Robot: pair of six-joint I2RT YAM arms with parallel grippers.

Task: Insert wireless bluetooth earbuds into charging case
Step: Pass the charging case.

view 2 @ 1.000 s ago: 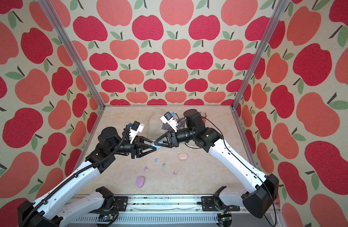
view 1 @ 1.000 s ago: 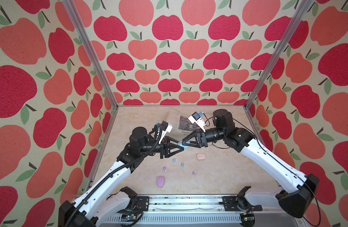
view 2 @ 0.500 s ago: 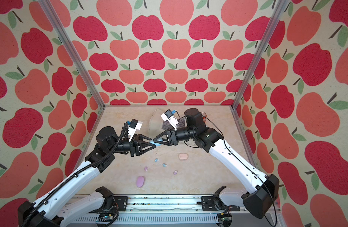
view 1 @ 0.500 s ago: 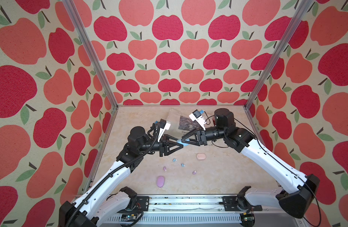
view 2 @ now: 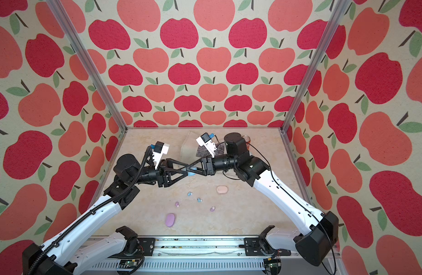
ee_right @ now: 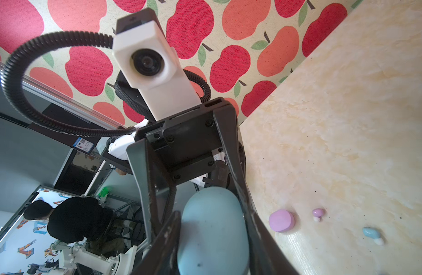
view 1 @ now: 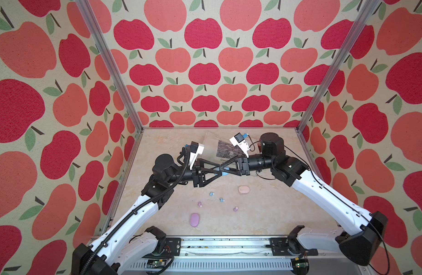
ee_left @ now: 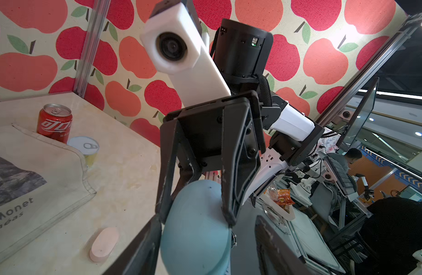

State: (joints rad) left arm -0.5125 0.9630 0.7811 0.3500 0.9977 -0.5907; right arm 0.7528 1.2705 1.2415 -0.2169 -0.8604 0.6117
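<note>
A light blue oval charging case (view 1: 225,174) (view 2: 193,172) hangs in mid-air above the table. My right gripper (view 1: 222,168) (ee_right: 213,219) is shut on this case (ee_right: 212,235). My left gripper (view 1: 220,175) (ee_left: 207,222) faces it from the other side, open, its fingers (ee_left: 268,247) standing off the case (ee_left: 195,233). Several earbuds lie on the table below: two light blue (view 1: 212,193) (view 1: 221,199) and two lilac (view 1: 199,204) (view 1: 235,209). A closed pink case (view 1: 243,189) (ee_left: 104,244) and a closed lilac case (view 1: 194,219) (ee_right: 281,220) lie near them.
A cloth bag with a grey print (view 1: 225,147) (ee_left: 26,166) lies at the back of the table. A red cola can (ee_left: 54,122) and a small tin (ee_left: 85,148) stand beside it. Apple-patterned walls close in three sides.
My left gripper's jaws have spread apart and let go of the blue case. The right gripper still grips it, and both arms stay almost where they were.
</note>
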